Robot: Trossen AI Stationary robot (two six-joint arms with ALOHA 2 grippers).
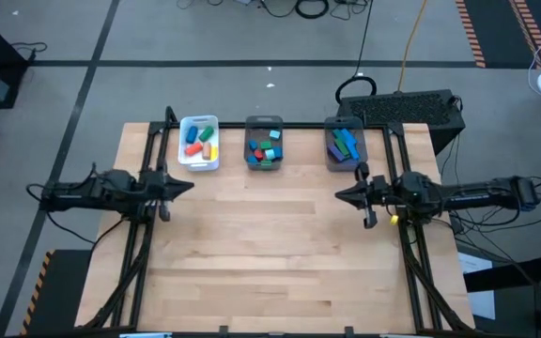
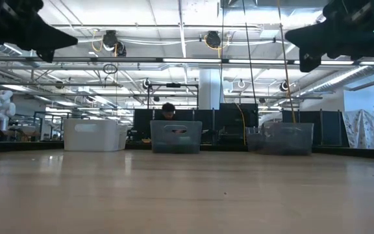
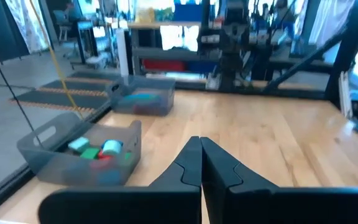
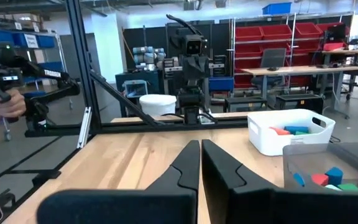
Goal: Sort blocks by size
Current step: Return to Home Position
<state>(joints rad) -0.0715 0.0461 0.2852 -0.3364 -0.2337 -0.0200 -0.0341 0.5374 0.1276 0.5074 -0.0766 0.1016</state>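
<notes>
The blocks lie in three containers along the table's far edge. A white tray (image 1: 199,143) holds orange, red, green, yellow and blue ones. A middle grey bin (image 1: 264,145) holds blue, teal, red and green ones (image 3: 98,149). A right grey bin (image 1: 345,144) holds longer blue, green and purple bars. My left gripper (image 1: 190,187) (image 3: 200,142) hovers shut at the table's left side, pointing level toward the right. My right gripper (image 1: 338,195) (image 4: 200,144) hovers shut right of centre, pointing left. Both are raised above the wood and hold nothing.
Bare wooden tabletop (image 1: 270,253) stretches between the arms and toward the near edge. Black frame rails (image 1: 139,253) run along both sides. A dark case (image 1: 411,105) stands behind the far right corner. A person (image 2: 168,110) sits beyond the table, and a hand (image 4: 5,106) shows off to the side.
</notes>
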